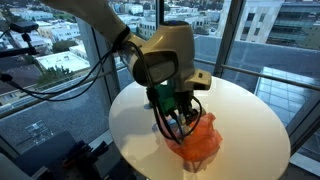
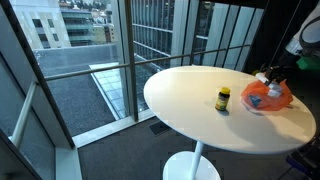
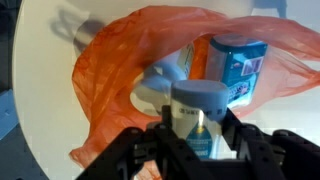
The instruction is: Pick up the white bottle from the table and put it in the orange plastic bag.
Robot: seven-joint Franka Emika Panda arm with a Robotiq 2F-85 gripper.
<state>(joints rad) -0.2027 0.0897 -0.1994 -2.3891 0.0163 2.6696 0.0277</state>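
Observation:
My gripper [image 3: 200, 128] is shut on the white bottle [image 3: 198, 102], which has a grey-blue cap and a blue drop on its label. I hold it just above the open mouth of the orange plastic bag [image 3: 108, 70]. The bag lies on the round white table [image 3: 40, 95] and holds a blue-labelled container [image 3: 238, 60]. In both exterior views the gripper [image 1: 178, 116] [image 2: 272, 76] hangs right over the bag [image 1: 203, 142] [image 2: 268, 98]; the bottle shows below the fingers in the second.
A small dark jar with a yellow lid [image 2: 223, 98] stands on the table [image 2: 190, 90] apart from the bag. The table [image 1: 245, 110] stands beside tall windows. Cables hang from the arm near the gripper.

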